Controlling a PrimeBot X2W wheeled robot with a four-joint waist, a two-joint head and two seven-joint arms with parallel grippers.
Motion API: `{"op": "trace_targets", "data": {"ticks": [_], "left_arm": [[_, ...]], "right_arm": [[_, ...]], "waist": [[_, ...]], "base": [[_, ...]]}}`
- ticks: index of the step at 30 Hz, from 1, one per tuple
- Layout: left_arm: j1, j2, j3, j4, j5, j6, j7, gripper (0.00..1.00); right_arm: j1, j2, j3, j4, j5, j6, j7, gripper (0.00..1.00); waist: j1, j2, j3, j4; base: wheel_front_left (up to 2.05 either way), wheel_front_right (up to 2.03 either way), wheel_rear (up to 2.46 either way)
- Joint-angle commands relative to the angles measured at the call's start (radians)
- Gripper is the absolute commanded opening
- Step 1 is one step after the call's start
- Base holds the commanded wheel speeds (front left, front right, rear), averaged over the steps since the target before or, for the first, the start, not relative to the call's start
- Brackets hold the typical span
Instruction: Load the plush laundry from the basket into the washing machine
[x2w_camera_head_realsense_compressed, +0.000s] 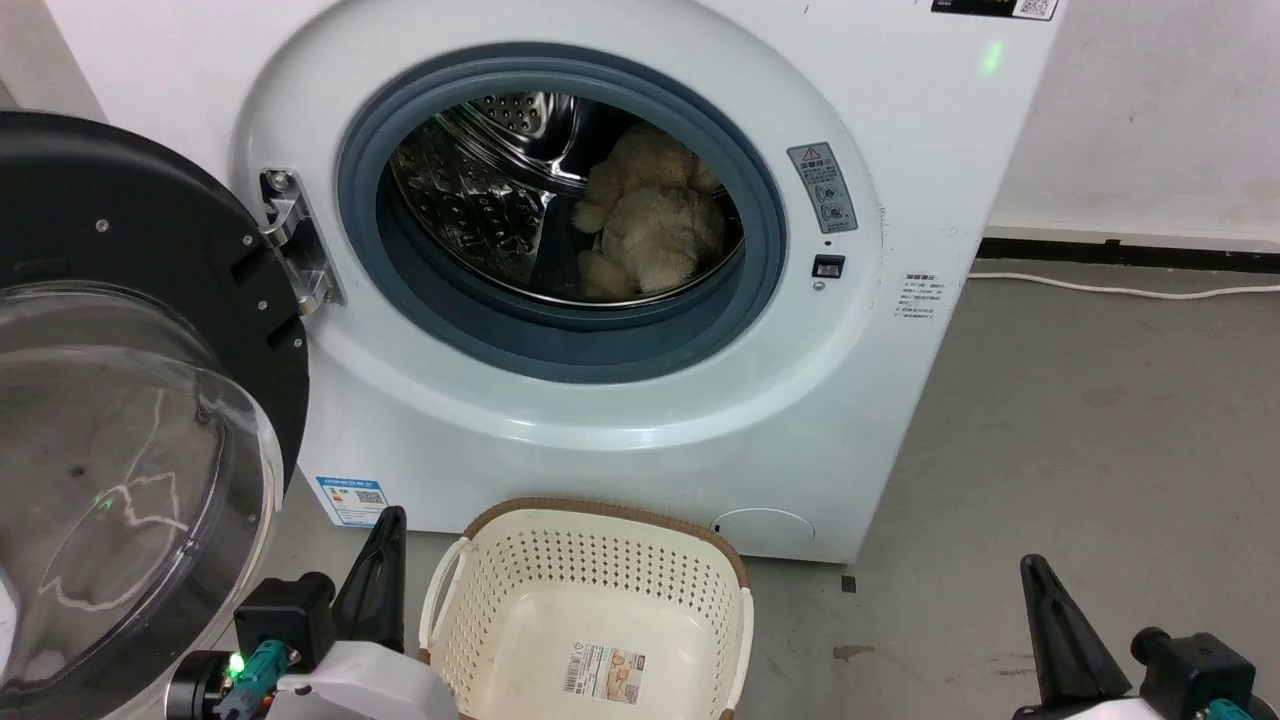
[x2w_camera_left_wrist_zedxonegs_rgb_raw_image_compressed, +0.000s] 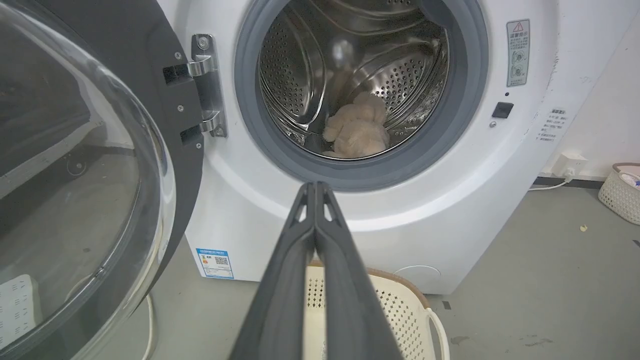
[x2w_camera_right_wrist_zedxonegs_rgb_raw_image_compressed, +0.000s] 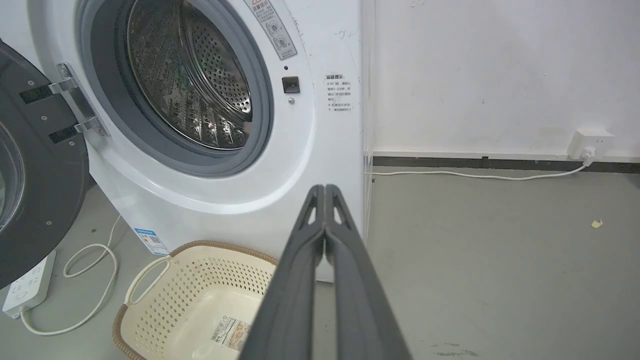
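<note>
The fluffy beige plush laundry lies inside the steel drum of the white washing machine, toward the drum's right side; the plush laundry also shows through the grey gasket in the left wrist view. The cream basket stands on the floor in front of the washer, holding nothing but its label sticker. My left gripper is shut and held low, left of the basket. My right gripper is shut too, low at the right, over bare floor. In each wrist view the fingers press together with nothing between them.
The washer's black-rimmed clear door stands swung wide open at the left, close to my left arm. A white cable runs along the floor by the wall. A power strip lies left of the basket. Another basket sits far right.
</note>
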Motion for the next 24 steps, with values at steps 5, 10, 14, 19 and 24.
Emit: {"op": "trace_targets", "data": {"ticks": [5, 10, 14, 19, 24], "left_arm": [[-0.002, -0.009, 0.014, -0.006, 0.023, -0.006, 0.009, 0.00], [-0.002, -0.017, 0.022, -0.008, 0.038, -0.009, 0.014, 0.00], [-0.002, -0.022, 0.028, -0.010, 0.049, -0.011, 0.018, 0.00], [-0.002, -0.030, 0.035, -0.012, 0.064, -0.014, 0.023, 0.00], [-0.003, -0.037, 0.043, -0.014, 0.078, -0.016, 0.028, 0.00]], "right_arm": [[-0.022, -0.001, 0.003, -0.009, -0.015, 0.000, 0.012, 0.00], [-0.028, -0.001, 0.004, -0.012, -0.023, 0.000, 0.022, 0.00], [-0.032, -0.001, 0.006, -0.015, -0.029, 0.000, 0.031, 0.00], [-0.037, -0.001, 0.007, -0.018, -0.037, 0.000, 0.041, 0.00], [-0.043, -0.001, 0.009, -0.021, -0.045, 0.000, 0.051, 0.00]], "waist": [[0.0000, 0.0000, 0.000, -0.001], [0.0000, 0.0000, 0.001, -0.002], [0.0000, 0.0000, 0.001, -0.003], [0.0000, 0.0000, 0.002, -0.004], [0.0000, 0.0000, 0.002, -0.005]], "base": [[0.00, 0.00, 0.00], [0.00, 0.00, 0.00], [0.00, 0.00, 0.00], [0.00, 0.00, 0.00], [0.00, 0.00, 0.00]]}}
